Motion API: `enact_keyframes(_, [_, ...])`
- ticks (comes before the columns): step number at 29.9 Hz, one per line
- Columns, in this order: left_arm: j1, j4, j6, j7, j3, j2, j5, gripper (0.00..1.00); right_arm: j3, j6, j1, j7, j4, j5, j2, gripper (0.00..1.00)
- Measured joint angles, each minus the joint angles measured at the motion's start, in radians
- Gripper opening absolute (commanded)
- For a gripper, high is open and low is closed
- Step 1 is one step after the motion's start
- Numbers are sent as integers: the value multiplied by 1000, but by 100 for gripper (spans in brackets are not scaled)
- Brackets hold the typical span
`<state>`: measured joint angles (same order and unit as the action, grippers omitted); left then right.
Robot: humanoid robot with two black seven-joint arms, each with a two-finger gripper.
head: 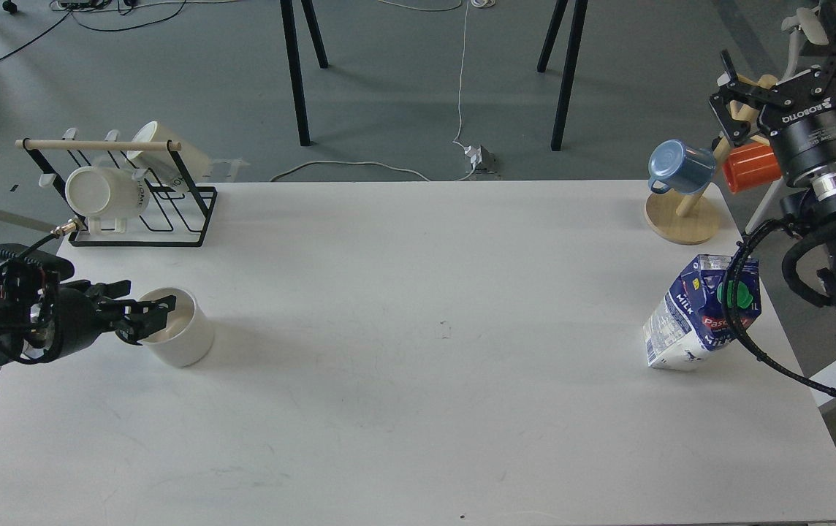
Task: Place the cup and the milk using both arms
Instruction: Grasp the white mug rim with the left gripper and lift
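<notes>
The white cup [183,337] stands upright on the left part of the white table [418,380]. My left gripper [149,317] comes in low from the left, open, its fingertips over the cup's left rim; the black handle is hidden behind it. The blue and white milk carton [696,321] with the green cap stands near the table's right edge, and a black cable of my right arm crosses its front. My right gripper [791,62] is open and empty, raised high at the far right, well above and behind the carton.
A black wire rack [169,212] holding cream mugs stands at the back left corner. A wooden mug tree [683,219] carries a blue mug [679,166] and an orange mug [753,166] at the back right, close to my right arm.
</notes>
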<state>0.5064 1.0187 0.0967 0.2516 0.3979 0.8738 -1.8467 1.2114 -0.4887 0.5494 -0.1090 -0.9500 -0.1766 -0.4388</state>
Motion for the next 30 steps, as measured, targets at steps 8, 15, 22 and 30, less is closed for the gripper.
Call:
enact_keyframes(8, [-19,-45,-2,6,-1,-29,0,29,-9,0,0,0,4,2,0,99])
enact_keyframes(15, [-29,-46,-3,41,-2,-30,1,4,-16,0,3,0,11,5,10,99])
enact_keyframes(22, [-21,-41,-5,93,-2,-21,-2,0,-16,0,2,0,13,5,11,99])
enact_keyframes(30, [92,70,52,90,3,-18,-1,1,-3,0,1,0,13,3,0,99])
